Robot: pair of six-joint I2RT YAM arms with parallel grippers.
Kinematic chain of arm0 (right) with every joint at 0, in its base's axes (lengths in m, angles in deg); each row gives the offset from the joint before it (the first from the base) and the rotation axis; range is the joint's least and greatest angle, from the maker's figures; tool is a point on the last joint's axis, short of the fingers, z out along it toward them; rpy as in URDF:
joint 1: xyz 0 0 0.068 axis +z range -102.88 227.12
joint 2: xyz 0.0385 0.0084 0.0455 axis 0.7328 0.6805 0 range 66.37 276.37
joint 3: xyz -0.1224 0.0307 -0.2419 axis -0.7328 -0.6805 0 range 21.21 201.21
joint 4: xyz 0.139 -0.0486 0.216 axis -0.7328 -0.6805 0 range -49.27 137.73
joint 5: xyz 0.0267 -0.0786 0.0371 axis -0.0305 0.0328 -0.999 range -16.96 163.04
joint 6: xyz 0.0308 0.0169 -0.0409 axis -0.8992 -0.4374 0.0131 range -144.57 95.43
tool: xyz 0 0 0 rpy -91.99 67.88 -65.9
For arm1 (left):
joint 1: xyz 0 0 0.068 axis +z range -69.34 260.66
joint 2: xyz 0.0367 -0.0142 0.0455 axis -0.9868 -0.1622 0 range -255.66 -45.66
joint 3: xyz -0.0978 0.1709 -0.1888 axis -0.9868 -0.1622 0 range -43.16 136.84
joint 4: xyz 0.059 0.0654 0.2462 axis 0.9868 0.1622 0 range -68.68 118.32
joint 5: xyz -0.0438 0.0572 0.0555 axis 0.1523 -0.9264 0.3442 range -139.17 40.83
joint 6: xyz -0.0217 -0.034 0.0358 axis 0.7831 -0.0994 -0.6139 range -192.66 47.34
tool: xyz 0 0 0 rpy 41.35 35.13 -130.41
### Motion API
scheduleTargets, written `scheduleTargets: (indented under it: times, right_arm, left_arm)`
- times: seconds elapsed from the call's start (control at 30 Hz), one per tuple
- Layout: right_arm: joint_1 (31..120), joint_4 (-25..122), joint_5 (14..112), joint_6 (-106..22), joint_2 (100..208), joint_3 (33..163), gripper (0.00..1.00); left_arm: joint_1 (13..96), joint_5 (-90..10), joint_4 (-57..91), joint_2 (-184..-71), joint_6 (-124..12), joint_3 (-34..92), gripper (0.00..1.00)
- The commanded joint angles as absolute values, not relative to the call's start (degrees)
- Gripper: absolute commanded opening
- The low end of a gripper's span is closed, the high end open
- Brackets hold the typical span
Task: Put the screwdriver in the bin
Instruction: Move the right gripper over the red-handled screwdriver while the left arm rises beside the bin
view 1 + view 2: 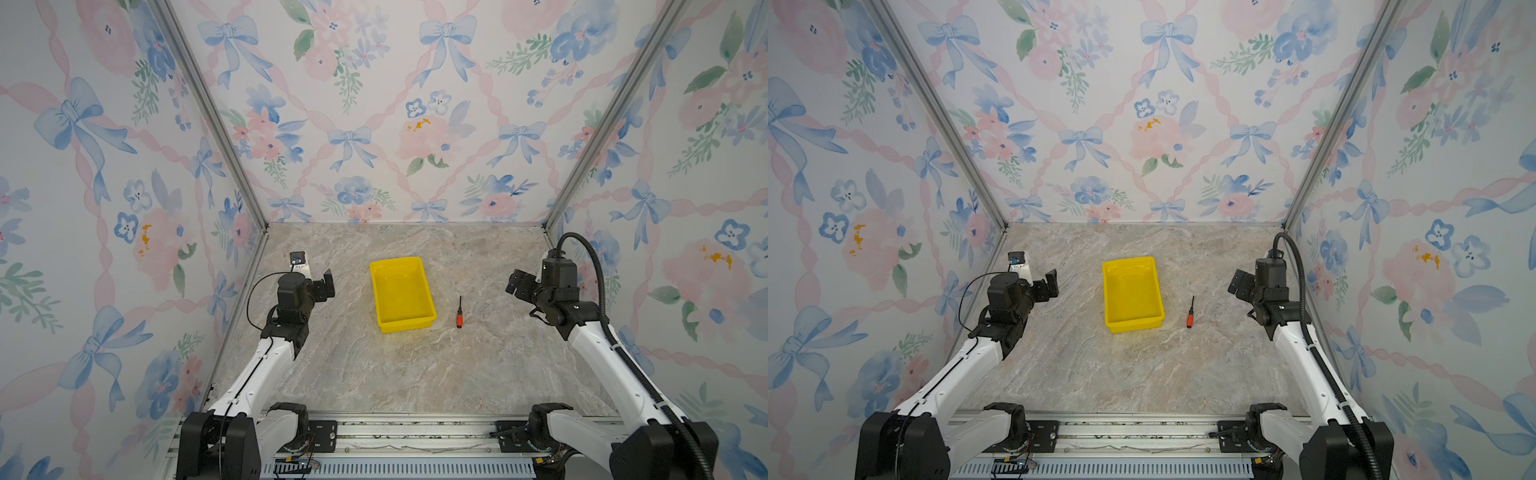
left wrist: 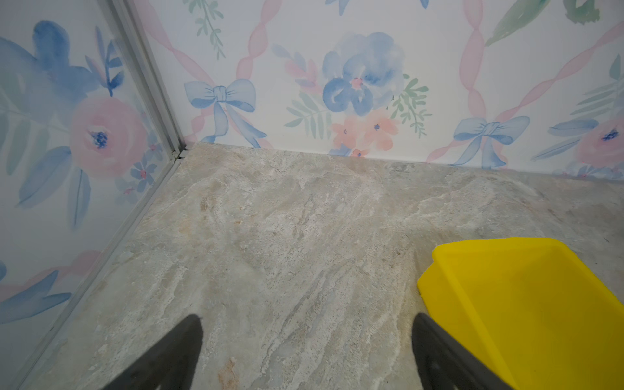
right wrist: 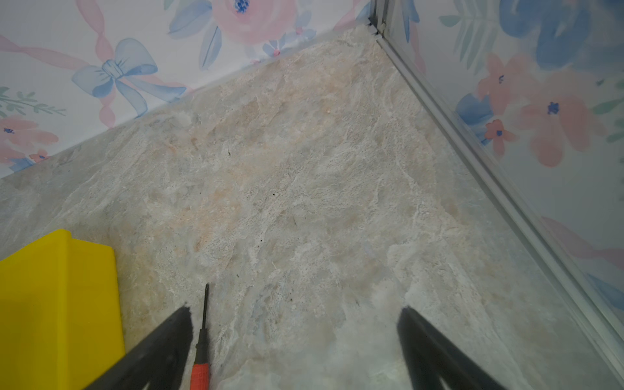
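Observation:
The screwdriver [image 1: 459, 313] [image 1: 1190, 313], orange-red handle and thin dark shaft, lies on the marble table just right of the yellow bin [image 1: 428, 320] [image 1: 1156, 322], shaft pointing to the back wall. The bin holds nothing. My right gripper [image 1: 515, 284] [image 1: 1237, 284] hangs open above the table, to the right of the screwdriver. In the right wrist view the screwdriver [image 3: 201, 351] lies on the table beside one finger [image 3: 169, 344] of the open gripper [image 3: 293, 312], with the bin [image 3: 60, 304] to its left. My left gripper [image 1: 326, 284] [image 1: 1050, 284] [image 2: 307, 319] is open and empty, left of the bin [image 2: 526, 304].
Flowered walls with aluminium corner posts [image 1: 257, 208] [image 1: 552, 212] close the table on three sides. A metal rail [image 1: 399, 432] runs along the front edge between the arm bases.

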State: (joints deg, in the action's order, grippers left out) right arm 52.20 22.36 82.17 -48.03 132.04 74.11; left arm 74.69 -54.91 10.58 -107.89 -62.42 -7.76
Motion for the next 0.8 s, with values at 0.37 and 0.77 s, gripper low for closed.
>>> scheduleTargets:
  times: [0.37,0.77]
  right_arm:
    - [65.4,5.3,81.0,-56.8,146.7,84.8,0.97]
    - [68.9,7.2,79.7,-58.6,156.9,86.4,0.97]
  left_arm:
    - [68.5,-32.4,22.0,-106.3,-59.8,-1.6,0.97]
    - [60.7,-28.9,20.8,-104.1,-60.0,-3.6,0.97]
